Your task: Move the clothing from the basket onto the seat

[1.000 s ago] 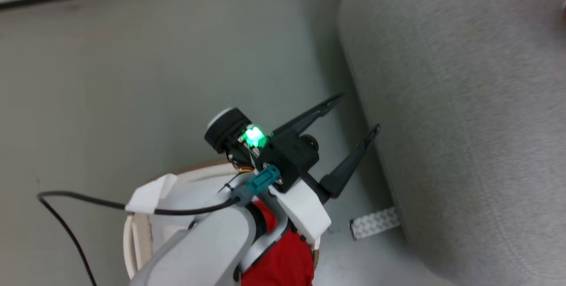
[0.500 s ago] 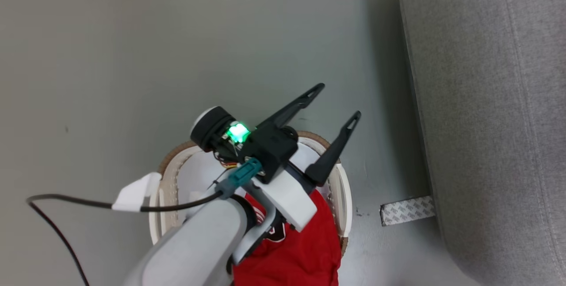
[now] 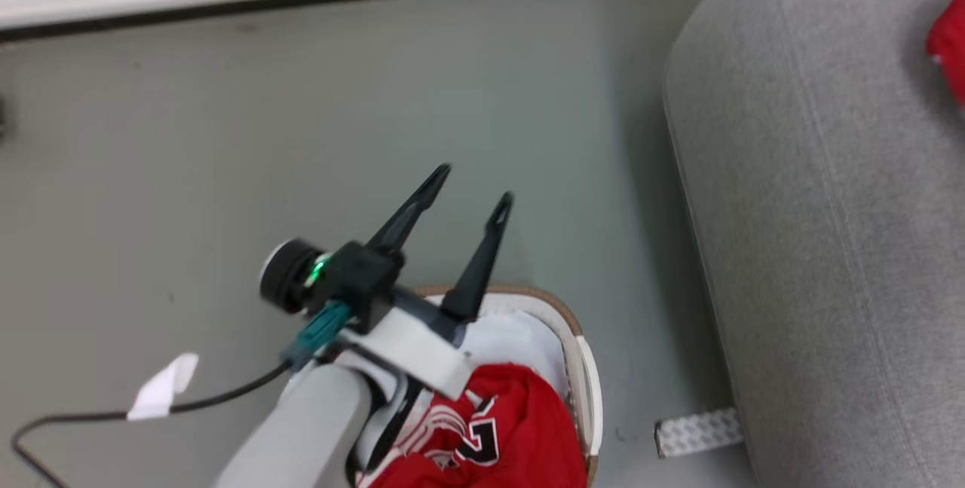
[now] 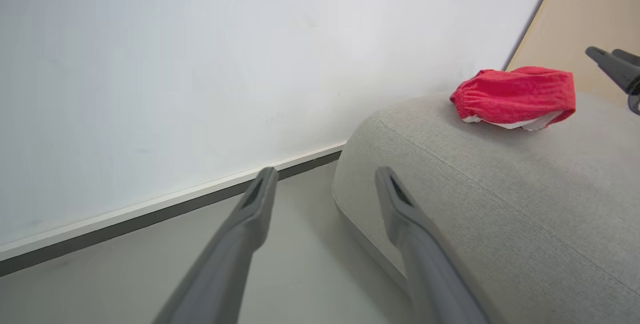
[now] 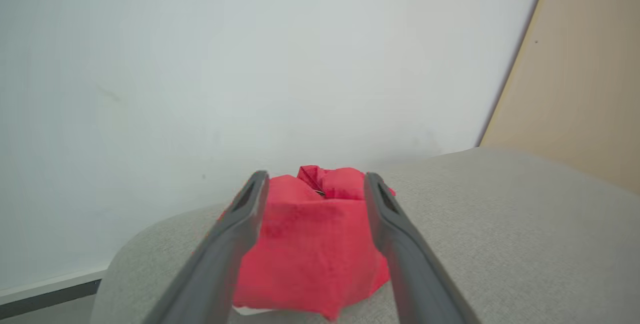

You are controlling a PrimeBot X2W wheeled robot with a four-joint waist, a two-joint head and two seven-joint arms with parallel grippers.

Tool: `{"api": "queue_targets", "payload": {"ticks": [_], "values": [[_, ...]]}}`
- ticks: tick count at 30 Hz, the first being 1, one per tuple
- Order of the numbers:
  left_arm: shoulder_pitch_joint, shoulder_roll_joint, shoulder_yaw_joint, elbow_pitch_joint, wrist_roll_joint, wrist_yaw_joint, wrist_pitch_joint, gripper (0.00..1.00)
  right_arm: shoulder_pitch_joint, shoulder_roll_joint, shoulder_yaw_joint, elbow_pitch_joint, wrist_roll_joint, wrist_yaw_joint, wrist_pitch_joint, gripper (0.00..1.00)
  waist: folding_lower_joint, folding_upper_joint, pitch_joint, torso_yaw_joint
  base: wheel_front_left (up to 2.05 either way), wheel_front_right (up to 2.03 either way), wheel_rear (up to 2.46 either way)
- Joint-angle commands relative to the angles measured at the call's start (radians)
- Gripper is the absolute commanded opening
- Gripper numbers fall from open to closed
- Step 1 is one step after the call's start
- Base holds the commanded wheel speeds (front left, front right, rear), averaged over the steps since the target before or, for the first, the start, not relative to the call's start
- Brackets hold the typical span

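- Seat (image 3: 829,247): grey sofa. A crumpled red garment (image 4: 515,96) lies near its rounded end.
- Basket (image 3: 580,367): on the floor, near the seat's edge.
- Clothing (image 3: 520,428): red numbered jersey inside the basket, beneath my left wrist and behind the fingertips.
- My left gripper (image 3: 475,182): jaws spread, holding nothing, reaching past the basket's far rim.
- My right gripper (image 5: 315,176): jaws spread over the seat, with the red garment just ahead.

You see a bright red jersey (image 3: 528,428) with white stripes and a black-and-white number, lying in a white basket (image 3: 586,382) rimmed in brown. The sofa (image 3: 829,247) is light grey, and the garment (image 4: 515,94) on it is red with white beneath. The floor (image 3: 226,133) is grey-green, the tape strip (image 3: 697,432) pale grey with a fine white pattern, and the left gripper (image 3: 476,185) has black fingers (image 3: 482,254).
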State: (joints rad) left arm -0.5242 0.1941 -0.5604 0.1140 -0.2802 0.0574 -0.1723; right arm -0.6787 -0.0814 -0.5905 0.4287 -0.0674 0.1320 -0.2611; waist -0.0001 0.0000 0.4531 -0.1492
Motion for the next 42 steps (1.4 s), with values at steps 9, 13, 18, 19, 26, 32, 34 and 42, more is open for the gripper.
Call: {"api": "queue_targets", "payload": {"ticks": [9, 13, 18, 19, 26, 32, 34, 42], "values": [[0.174, 0.006, 0.100, 0.081, -0.063, 0.080, -0.086, 1.00, 0.315, 0.032, 0.220, -0.181, 0.064, -0.003, -0.003, 1.00, 0.0001, 0.0000, -0.250, 0.100, 0.00, 0.00, 0.00], [0.254, 0.009, 0.166, 0.092, -0.076, 0.112, -0.092, 1.00, 0.417, 0.032, 0.304, -0.222, 0.095, -0.003, -0.003, 1.00, 0.0001, 0.0000, -0.313, 0.122, 0.00, 0.00, 0.00], [0.366, -0.010, 0.262, 0.050, -0.060, 0.120, -0.092, 1.00, 0.529, 0.032, 0.381, -0.246, 0.125, -0.003, -0.003, 1.00, 0.0001, 0.0000, -0.369, 0.142, 0.00, 0.00, 0.00], [0.386, -0.013, 0.277, 0.045, -0.055, 0.114, -0.092, 1.00, 0.548, 0.031, 0.387, -0.247, 0.130, -0.003, -0.003, 1.00, 0.0001, 0.0000, -0.379, 0.144, 0.00, 0.00, 0.00], [0.523, -0.047, 0.355, 0.031, -0.024, 0.076, -0.092, 1.00, 0.676, 0.030, 0.447, -0.215, 0.154, -0.003, -0.003, 1.00, 0.0001, 0.0000, -0.457, 0.152, 0.00, 0.00, 0.00], [0.579, -0.077, 0.392, 0.026, 0.007, 0.048, -0.092, 1.00, 0.720, 0.031, 0.474, -0.186, 0.164, -0.003, -0.003, 1.00, 0.0001, 0.0000, -0.472, 0.152, 0.00, 0.00, 0.00], [0.579, -0.083, 0.399, 0.027, 0.012, 0.038, -0.092, 1.00, 0.725, 0.031, 0.485, -0.171, 0.160, -0.003, -0.003, 1.00, 0.0001, 0.0000, -0.473, 0.154, 0.00, 0.00, 0.00], [0.568, -0.103, 0.416, 0.036, 0.047, 0.006, -0.092, 1.00, 0.708, 0.031, 0.506, -0.147, 0.160, -0.003, -0.003, 1.00, 0.0001, 0.0000, -0.468, 0.150, 0.00, 0.00, 0.00]]}}
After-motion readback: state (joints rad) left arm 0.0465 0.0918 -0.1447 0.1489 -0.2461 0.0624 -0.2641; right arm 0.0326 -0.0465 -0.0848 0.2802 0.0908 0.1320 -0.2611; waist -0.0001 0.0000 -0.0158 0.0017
